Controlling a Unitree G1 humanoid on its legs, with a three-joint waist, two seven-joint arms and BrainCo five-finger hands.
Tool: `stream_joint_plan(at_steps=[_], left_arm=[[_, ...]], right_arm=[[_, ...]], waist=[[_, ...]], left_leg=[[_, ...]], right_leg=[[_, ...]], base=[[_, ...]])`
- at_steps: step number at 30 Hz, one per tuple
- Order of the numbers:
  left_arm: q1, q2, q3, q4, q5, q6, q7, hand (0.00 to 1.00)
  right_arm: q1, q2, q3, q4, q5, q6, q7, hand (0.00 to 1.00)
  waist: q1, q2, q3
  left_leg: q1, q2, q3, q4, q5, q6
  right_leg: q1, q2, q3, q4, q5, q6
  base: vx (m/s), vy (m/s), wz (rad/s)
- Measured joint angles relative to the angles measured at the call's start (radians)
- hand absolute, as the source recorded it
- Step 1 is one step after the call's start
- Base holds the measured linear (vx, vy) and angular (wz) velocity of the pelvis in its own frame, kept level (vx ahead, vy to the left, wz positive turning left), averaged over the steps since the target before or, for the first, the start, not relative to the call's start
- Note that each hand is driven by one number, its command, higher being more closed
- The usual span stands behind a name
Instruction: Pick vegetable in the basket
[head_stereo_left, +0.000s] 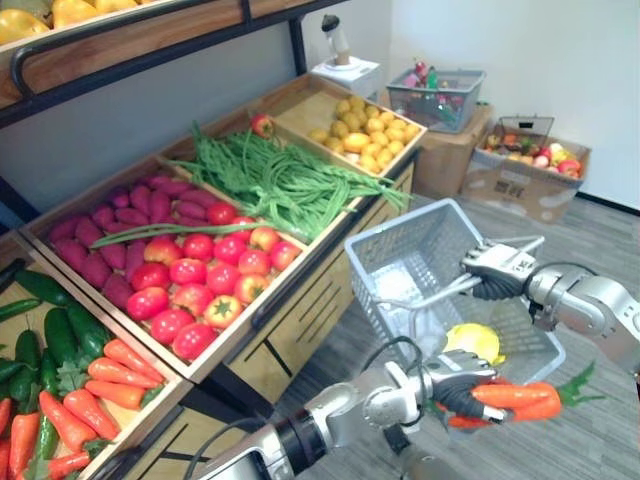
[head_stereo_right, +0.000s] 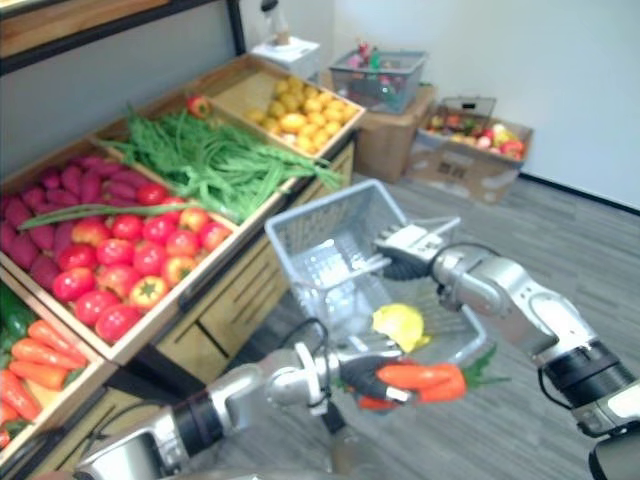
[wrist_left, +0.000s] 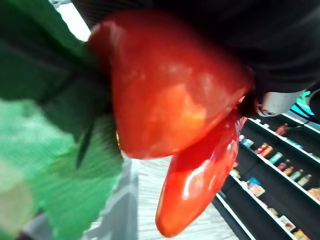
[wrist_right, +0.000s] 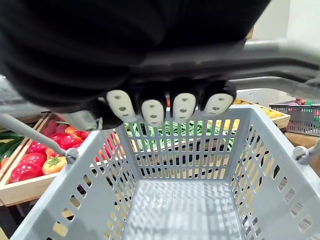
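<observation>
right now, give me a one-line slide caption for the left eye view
Left hand holds carrots beside the grey basket gripped by the right hand, next to the vegetable stand.

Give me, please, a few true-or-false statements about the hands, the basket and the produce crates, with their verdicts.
1. The right hand grips the grey basket by its handle. True.
2. The left hand is empty. False: its fingers are curled round carrots.
3. The green beans lie between the tomatoes and the yellow fruit. True.
4. The carrots lie on the basket's floor. False: the left hand holds them by the basket's near side, and the floor in the right wrist view is bare.
</observation>
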Motion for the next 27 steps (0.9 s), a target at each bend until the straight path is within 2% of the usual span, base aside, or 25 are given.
stream_joint_plan(at_steps=[5, 7, 11, 13, 16, 24, 25, 27], left_arm=[[0.000, -0.054, 0.083, 0.084, 0.042, 0.060, 0.041, 1.00], [0.000, -0.091, 0.125, 0.135, 0.071, 0.080, 0.066, 1.00], [-0.006, -0.120, 0.178, 0.198, 0.089, 0.114, 0.093, 1.00], [-0.008, -0.136, 0.210, 0.234, 0.111, 0.136, 0.107, 1.00], [-0.011, -0.167, 0.252, 0.289, 0.118, 0.179, 0.128, 1.00], [-0.022, -0.215, 0.319, 0.404, 0.118, 0.228, 0.145, 1.00], [-0.030, -0.216, 0.320, 0.424, 0.118, 0.230, 0.147, 0.00], [-0.037, -0.222, 0.330, 0.438, 0.119, 0.243, 0.148, 0.00]], right_arm=[[0.001, 0.026, -0.019, 0.000, 0.002, 0.008, 0.013, 1.00], [0.002, 0.029, -0.019, 0.000, 0.022, 0.025, 0.020, 1.00], [0.006, 0.042, -0.019, -0.011, 0.032, 0.026, 0.021, 1.00], [0.016, 0.062, -0.019, -0.011, 0.032, 0.030, 0.027, 1.00], [0.044, 0.081, -0.021, -0.021, 0.039, 0.043, 0.043, 1.00], [0.062, 0.122, -0.020, -0.042, 0.040, 0.052, 0.062, 1.00], [0.069, 0.124, -0.020, -0.042, 0.040, 0.055, 0.064, 1.00], [0.075, 0.126, -0.020, -0.042, 0.040, 0.060, 0.064, 1.00]], waist=[[0.000, -0.009, 0.006], [0.002, -0.013, 0.008], [0.001, -0.021, 0.013], [0.001, -0.034, 0.021], [0.001, -0.037, 0.023], [0.001, -0.039, 0.025], [0.001, -0.041, 0.026], [0.001, -0.044, 0.028]], left_leg=[[-0.008, 0.005, -0.004, 0.005, -0.001, -0.001], [-0.019, 0.025, -0.009, 0.030, -0.013, 0.001], [-0.035, 0.034, -0.012, 0.041, -0.015, 0.003], [-0.039, 0.037, -0.013, 0.042, -0.015, 0.003], [-0.043, 0.038, -0.012, 0.042, -0.015, 0.004], [-0.035, 0.028, -0.008, 0.031, -0.015, 0.004], [-0.035, 0.027, -0.008, 0.030, -0.015, 0.005], [-0.035, 0.026, -0.008, 0.030, -0.015, 0.005]], right_leg=[[-0.004, 0.000, -0.003, 0.000, -0.001, -0.001], [-0.008, 0.003, -0.014, 0.000, -0.008, -0.009], [-0.020, 0.005, -0.020, 0.000, -0.009, -0.011], [-0.022, 0.006, -0.022, 0.000, -0.009, -0.011], [-0.024, 0.003, -0.028, 0.000, -0.009, -0.012], [-0.022, -0.003, -0.033, 0.000, -0.009, -0.012], [-0.022, -0.004, -0.033, 0.000, -0.009, -0.012], [-0.021, -0.005, -0.032, 0.000, -0.009, -0.012]], base=[[0.00, -0.004, 0.02], [-0.01, -0.015, 0.07], [0.00, -0.009, 0.02], [0.00, 0.000, 0.00], [0.02, -0.002, 0.05], [0.00, 0.001, 0.00], [-0.04, -0.023, 0.00], [-0.04, -0.026, 0.00]])
